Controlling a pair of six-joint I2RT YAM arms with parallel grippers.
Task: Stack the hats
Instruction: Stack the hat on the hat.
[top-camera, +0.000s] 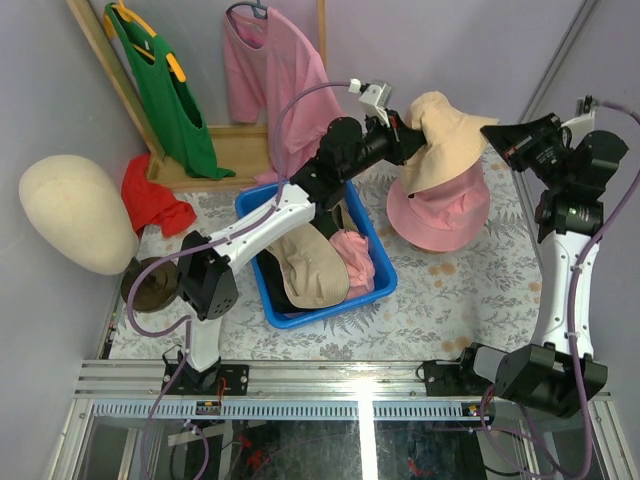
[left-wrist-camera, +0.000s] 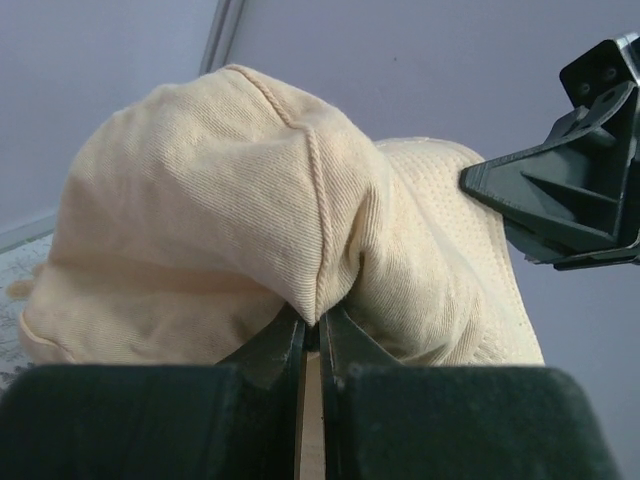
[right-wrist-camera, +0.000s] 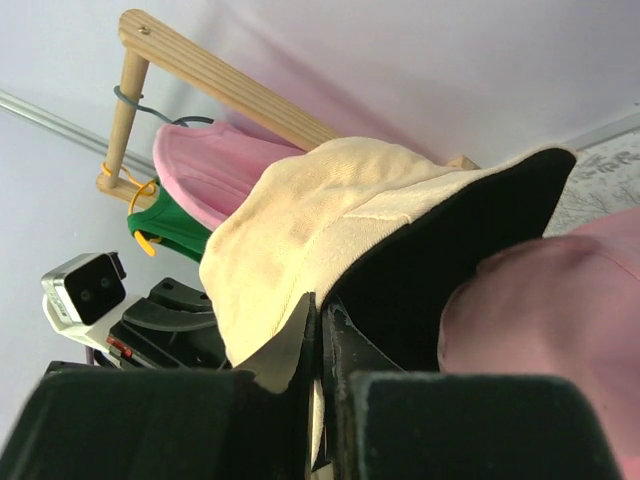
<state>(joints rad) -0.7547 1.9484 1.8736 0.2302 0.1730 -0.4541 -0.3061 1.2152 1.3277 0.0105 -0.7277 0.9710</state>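
A tan hat (top-camera: 440, 135) with a black lining (right-wrist-camera: 450, 260) hangs in the air between both grippers, just above a pink bucket hat (top-camera: 440, 215) that lies on the table. My left gripper (top-camera: 406, 124) is shut on a fold of the tan hat's crown (left-wrist-camera: 250, 220), the fabric pinched between the fingertips (left-wrist-camera: 318, 322). At the hat's right side, my right gripper (top-camera: 492, 136) is shut on its brim (right-wrist-camera: 320, 230), with the pink bucket hat (right-wrist-camera: 550, 340) right below. More hats, a tan cap (top-camera: 312, 265) and a pink cap (top-camera: 352, 255), lie in the blue bin (top-camera: 385, 280).
A dark hat (top-camera: 150, 287) sits at the table's left edge, below a cream mannequin head (top-camera: 75, 215) and a red cloth (top-camera: 155, 200). A green T-shirt (top-camera: 165, 95) and a pink T-shirt (top-camera: 270, 80) hang on a wooden rack (top-camera: 225, 140) at the back.
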